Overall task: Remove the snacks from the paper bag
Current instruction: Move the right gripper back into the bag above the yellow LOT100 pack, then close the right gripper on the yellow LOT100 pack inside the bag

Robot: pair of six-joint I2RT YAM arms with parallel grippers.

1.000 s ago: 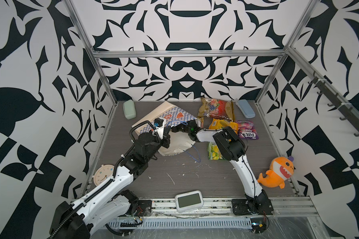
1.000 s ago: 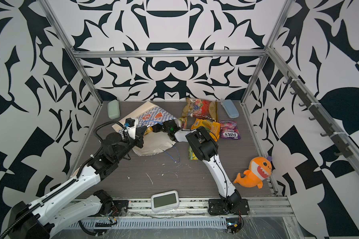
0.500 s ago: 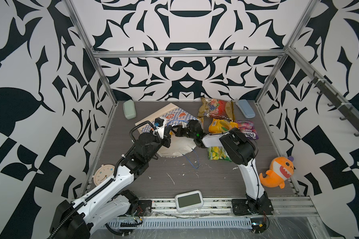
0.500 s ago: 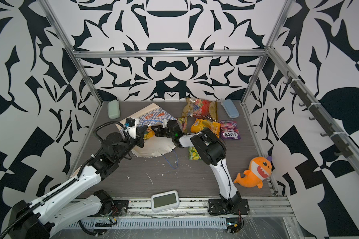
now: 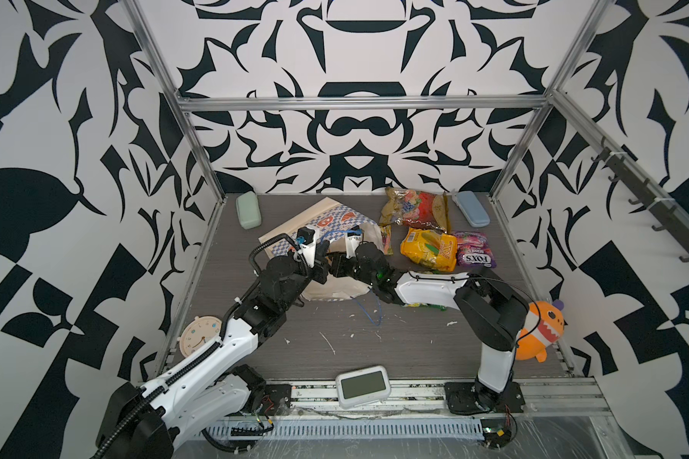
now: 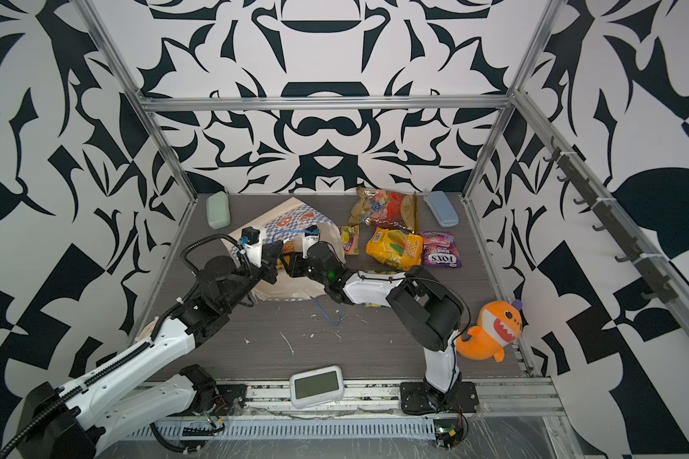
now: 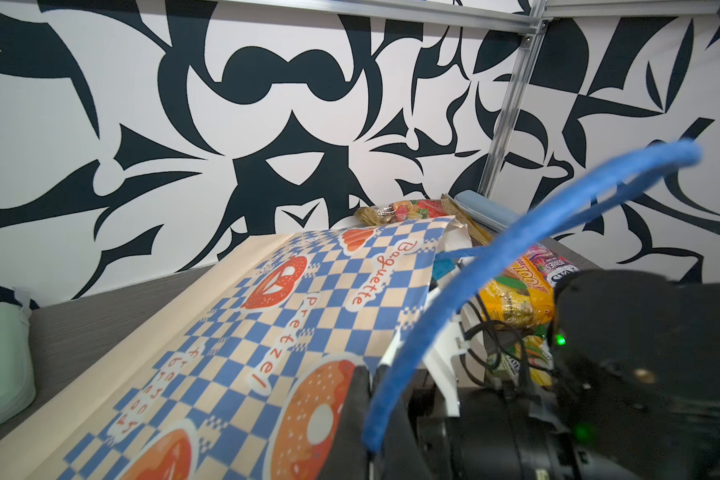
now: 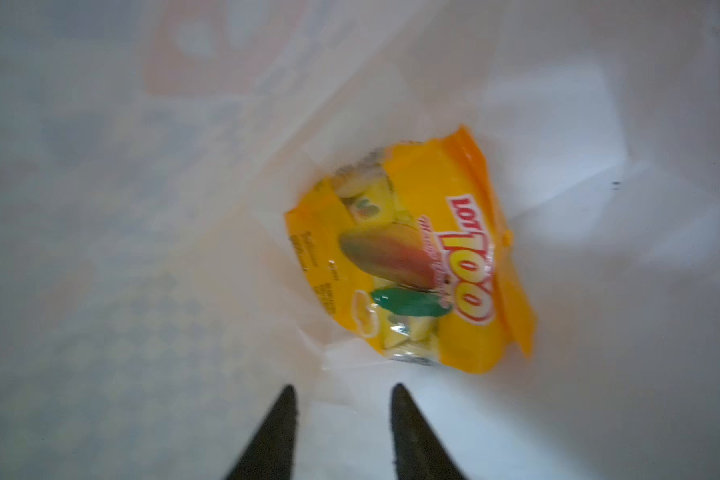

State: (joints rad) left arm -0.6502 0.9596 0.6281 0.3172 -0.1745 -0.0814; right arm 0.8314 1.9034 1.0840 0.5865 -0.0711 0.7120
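While the right gripper (image 8: 344, 388) sits spread and empty inside the paper bag (image 8: 142, 270), the white walls leave it room on both sides. A yellow-orange packet (image 8: 412, 257) lies just ahead, untouched. The left gripper (image 5: 323, 256) is clamped on the bag's upper rim. Five other packets (image 5: 428, 248) lie outside, off its right edge.

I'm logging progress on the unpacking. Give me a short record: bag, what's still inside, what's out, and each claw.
bag: paper bag lying on its side, mouth open
inside: one yellow mango packet
outside, among others: red packet, second yellow packet, purple packet, on the table
left claw: shut on the bag's mouth edge
right claw: open inside the bag, short of the mango packet
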